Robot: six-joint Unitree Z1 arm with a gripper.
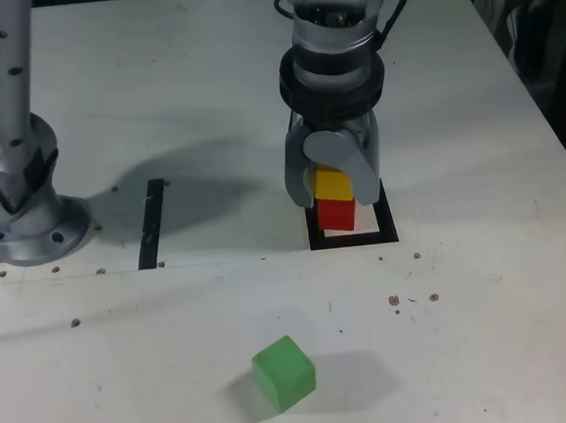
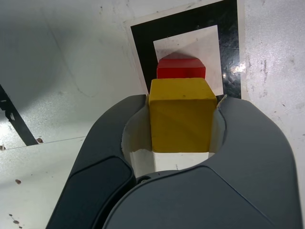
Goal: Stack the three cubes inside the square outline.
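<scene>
From the exterior view, my gripper points straight down over the square outline, clamped on the yellow cube, which sits on or just above the red cube inside the outline; the green cube lies well apart on the white table, nearer the camera and toward the exterior view's left. From the wrist view, my jaws press the yellow cube's two opposite sides, its faces roughly square with the red cube directly beneath, so I judge release comes next.
</scene>
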